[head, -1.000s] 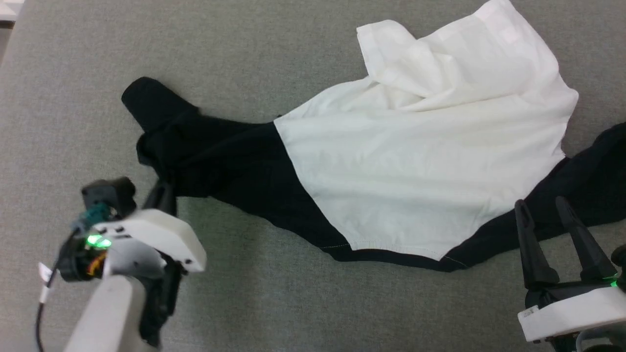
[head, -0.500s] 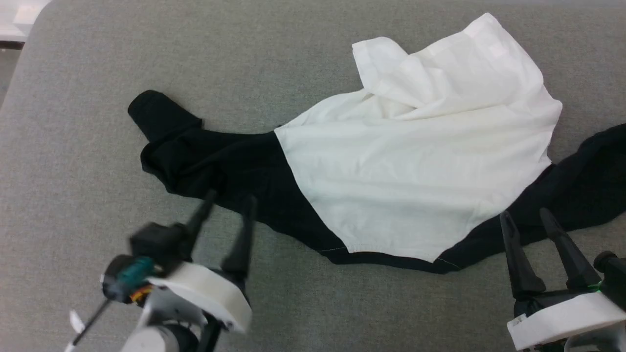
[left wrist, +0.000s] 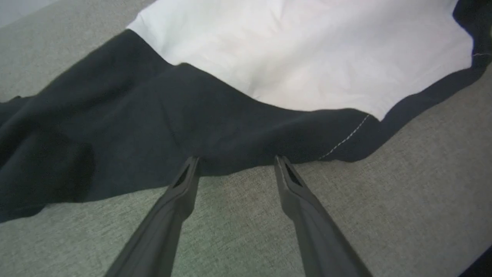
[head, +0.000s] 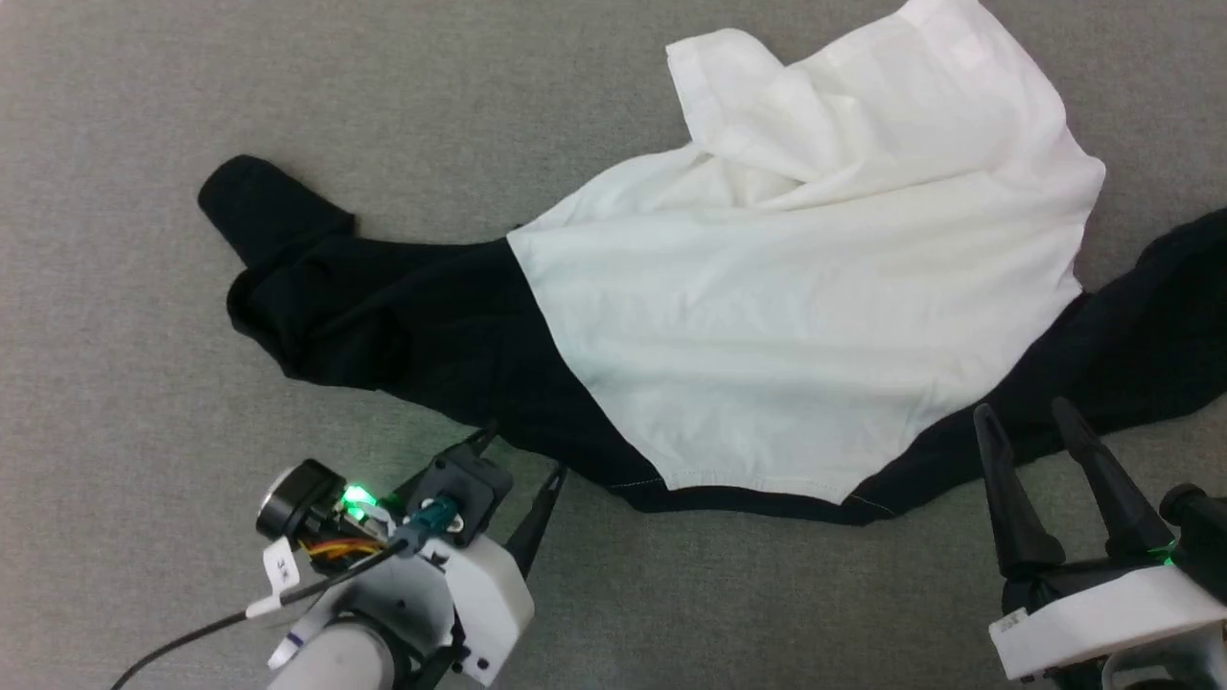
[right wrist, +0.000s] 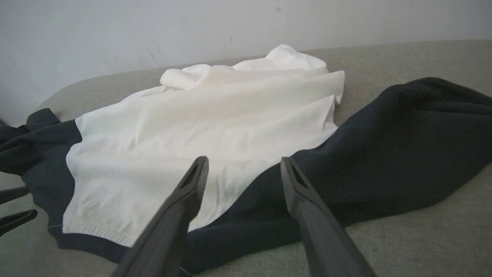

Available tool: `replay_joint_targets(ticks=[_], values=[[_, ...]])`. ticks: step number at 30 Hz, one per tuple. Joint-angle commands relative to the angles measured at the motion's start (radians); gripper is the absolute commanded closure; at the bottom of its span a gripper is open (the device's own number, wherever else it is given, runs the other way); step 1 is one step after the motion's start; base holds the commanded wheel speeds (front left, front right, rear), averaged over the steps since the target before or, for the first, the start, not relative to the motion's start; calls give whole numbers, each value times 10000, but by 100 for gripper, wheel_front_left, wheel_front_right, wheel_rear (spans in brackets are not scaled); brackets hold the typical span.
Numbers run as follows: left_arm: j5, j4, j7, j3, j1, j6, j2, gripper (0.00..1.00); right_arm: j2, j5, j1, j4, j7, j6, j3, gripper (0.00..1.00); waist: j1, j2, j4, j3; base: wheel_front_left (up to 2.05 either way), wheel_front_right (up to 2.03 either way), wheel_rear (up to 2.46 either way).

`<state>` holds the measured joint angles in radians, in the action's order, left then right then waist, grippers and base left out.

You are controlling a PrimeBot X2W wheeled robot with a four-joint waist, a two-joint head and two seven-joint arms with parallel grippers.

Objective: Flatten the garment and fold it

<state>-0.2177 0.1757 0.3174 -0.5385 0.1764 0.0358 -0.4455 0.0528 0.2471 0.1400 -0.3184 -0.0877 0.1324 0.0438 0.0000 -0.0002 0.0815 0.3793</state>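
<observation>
Presently left pincer point(head: 525, 450), right pincer point(head: 1019, 407) both spread wide, empty, near garment point(head: 767, 316) black edge.

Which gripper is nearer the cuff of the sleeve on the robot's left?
Left. The left gripper is at the left sleeve's near edge, short of the cuff; the right gripper is by the other sleeve.

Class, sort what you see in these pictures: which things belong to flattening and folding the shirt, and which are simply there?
Belongs to the job:
- garment, crumpled, white body, black sleeves
- left tool, open, tips at the garment's black near edge
- right tool, open, by the other black sleeve

Simply there:
- grey cloth surface under it all
- pale wall behind
</observation>
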Motion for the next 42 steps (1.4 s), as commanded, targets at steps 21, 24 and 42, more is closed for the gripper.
replay_joint_targets(ticks=[21,24,42], values=[[-338,-2823,248,-619,1378,-851,526,100,-12,-53,-434,21,-78,-17,-106,0,0,2,-325,464,0,0,0],[-565,-2692,-263,-261,1211,-514,632,100,-14,-36,-419,97,-76,-17,-131,0,0,2,-368,313,0,0,0],[-850,20,-1300,572,-237,998,767,100,1620,862,-480,-8,-4589,-17,1155,0,0,2,-62,185,0,0,0]])
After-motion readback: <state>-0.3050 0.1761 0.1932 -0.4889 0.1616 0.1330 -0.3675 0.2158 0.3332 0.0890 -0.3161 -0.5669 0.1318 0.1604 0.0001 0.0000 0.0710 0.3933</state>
